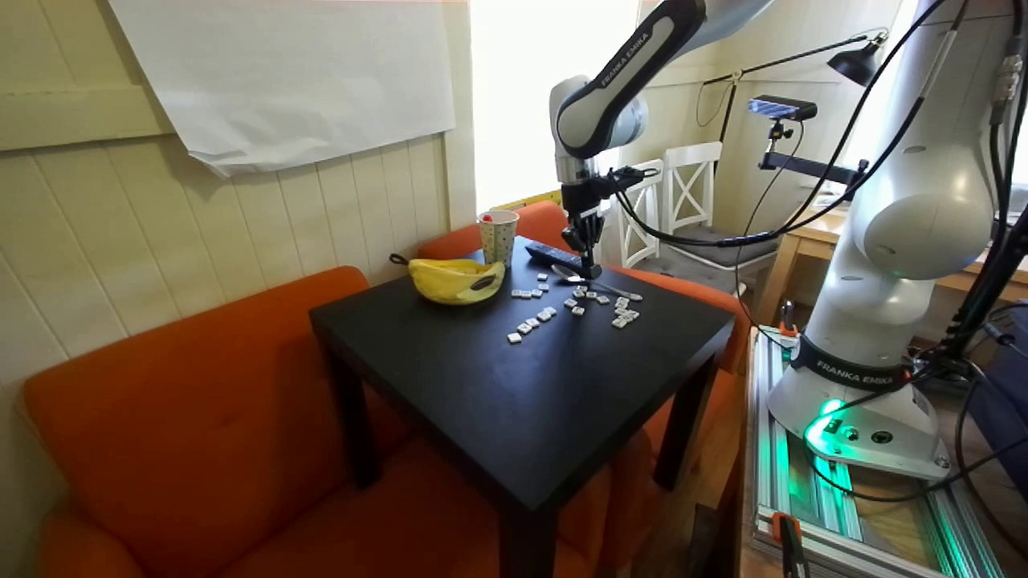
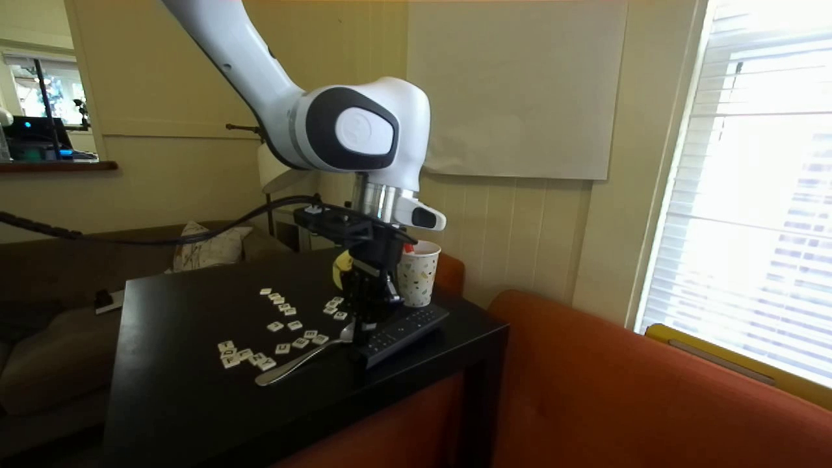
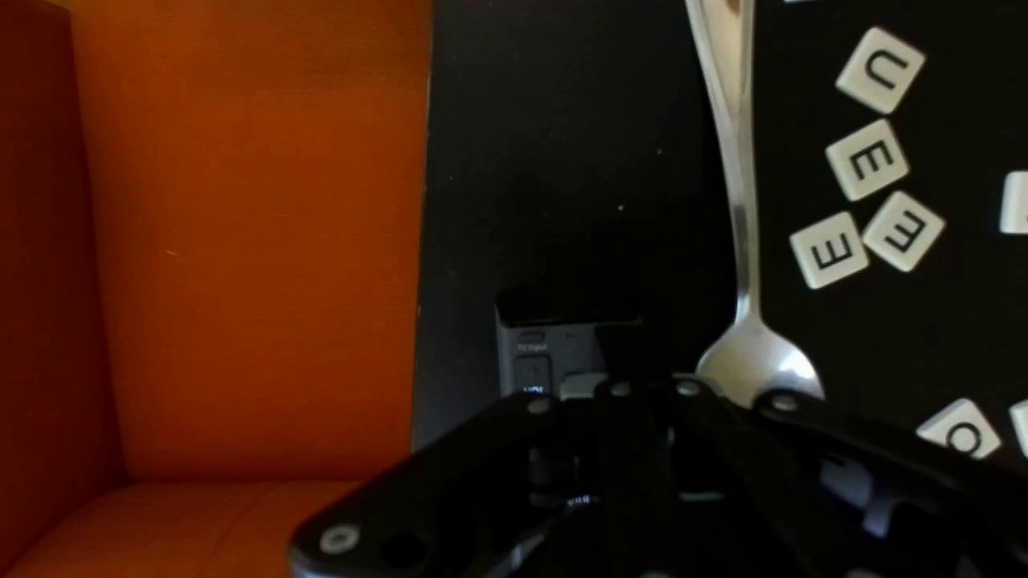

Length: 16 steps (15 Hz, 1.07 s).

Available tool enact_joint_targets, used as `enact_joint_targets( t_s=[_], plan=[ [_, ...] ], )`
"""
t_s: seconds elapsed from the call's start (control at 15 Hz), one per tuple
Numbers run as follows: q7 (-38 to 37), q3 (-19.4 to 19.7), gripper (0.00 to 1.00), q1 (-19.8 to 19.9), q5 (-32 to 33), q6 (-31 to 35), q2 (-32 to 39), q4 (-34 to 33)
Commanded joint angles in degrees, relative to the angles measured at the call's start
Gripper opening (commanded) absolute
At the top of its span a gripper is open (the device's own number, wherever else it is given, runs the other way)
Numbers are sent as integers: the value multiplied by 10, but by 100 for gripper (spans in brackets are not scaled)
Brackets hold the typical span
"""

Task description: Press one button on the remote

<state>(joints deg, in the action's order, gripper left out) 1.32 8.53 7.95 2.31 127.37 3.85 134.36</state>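
Black and slim, the remote lies flat near the edge of the worktop, close to the cup and just beside the spoon. The fingers are together, pointing down at the remote's end by the spoon; whether they touch it, I cannot tell.

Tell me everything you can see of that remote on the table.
The remote is a slim, black, plastic-looking oblong with rows of small buttons; a "TV input" label reads in the wrist view. It lies flat, buttons up, near the edge of the table, one end by the patterned cup. Its other end lies beside the spoon, under the closed gripper, which partly hides it. Whether gripper and remote touch, I cannot tell.
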Motion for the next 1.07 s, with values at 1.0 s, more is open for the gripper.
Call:
enact_joint_targets(
  t_s=[1.0],
  plan=[
    [4,1,0,2,2,-5,23,-7]
  ],
)
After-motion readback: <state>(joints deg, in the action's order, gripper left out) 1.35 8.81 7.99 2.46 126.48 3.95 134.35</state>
